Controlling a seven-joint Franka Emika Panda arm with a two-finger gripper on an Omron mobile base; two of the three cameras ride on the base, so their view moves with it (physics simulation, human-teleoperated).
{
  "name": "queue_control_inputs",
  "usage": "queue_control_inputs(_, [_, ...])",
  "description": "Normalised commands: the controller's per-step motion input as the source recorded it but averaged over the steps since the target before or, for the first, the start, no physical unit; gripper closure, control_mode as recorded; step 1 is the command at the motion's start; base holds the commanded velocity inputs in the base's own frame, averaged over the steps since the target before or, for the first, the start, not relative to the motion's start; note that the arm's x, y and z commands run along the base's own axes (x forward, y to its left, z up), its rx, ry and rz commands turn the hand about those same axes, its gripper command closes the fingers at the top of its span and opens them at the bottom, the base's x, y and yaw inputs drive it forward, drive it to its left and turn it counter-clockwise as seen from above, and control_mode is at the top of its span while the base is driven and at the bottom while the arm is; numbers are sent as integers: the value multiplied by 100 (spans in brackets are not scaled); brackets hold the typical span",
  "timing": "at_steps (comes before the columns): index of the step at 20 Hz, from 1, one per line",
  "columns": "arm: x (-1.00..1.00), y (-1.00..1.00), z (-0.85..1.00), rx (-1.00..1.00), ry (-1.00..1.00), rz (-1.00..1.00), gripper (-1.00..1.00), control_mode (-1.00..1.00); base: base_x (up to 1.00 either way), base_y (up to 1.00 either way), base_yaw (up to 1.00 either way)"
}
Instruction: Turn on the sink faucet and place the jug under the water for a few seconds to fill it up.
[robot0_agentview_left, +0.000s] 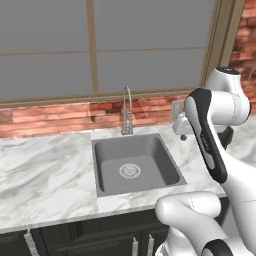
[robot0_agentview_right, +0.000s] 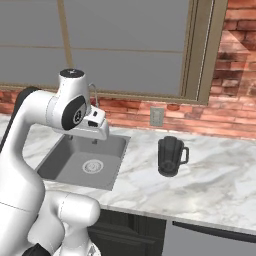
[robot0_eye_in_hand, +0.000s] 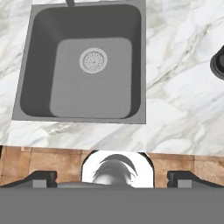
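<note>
The sink (robot0_agentview_left: 150, 147) is a square grey basin set in the marble counter, with a round silver drain (robot0_eye_in_hand: 93, 60). The silver gooseneck faucet (robot0_agentview_left: 126, 111) stands at its back edge, and no water stream shows. The dark ribbed jug (robot0_agentview_right: 171, 156) stands upright on the counter right of the sink, at the right edge of the hand view (robot0_eye_in_hand: 218, 64). My gripper (robot0_eye_in_hand: 113, 177) hangs high over the sink's front-right part, pointing down, open, with nothing between its fingers. In the right base view the gripper (robot0_agentview_right: 82, 139) is left of the jug and well apart from it.
The marble counter (robot0_agentview_right: 215, 185) spreads to both sides of the sink. A brick wall with an outlet (robot0_agentview_right: 156, 116) and a large window rise behind. Dark cabinets (robot0_agentview_left: 75, 240) with handles run below the counter's front edge.
</note>
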Motion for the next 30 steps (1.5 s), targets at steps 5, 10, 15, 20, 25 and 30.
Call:
queue_control_inputs(5, [0, -1, 0, 0, 0, 0, -100, -100, 1, -2, 0])
queue_control_inputs(10, [0, -1, 0, 0, 0, 0, -100, -100, 0, 0, 0])
queue_control_inputs(15, [11, 0, -7, 0, -2, 0, -100, -100, 0, 0, 0])
queue_control_inputs(20, [37, 0, -23, 1, -1, 0, -100, -100, 0, 0, 0])
queue_control_inputs(25, [60, 0, -21, 4, -4, 0, -100, -100, 0, 0, 0])
queue_control_inputs(30, [59, 0, -13, 16, -2, 0, -100, -100, 0, 0, 0])
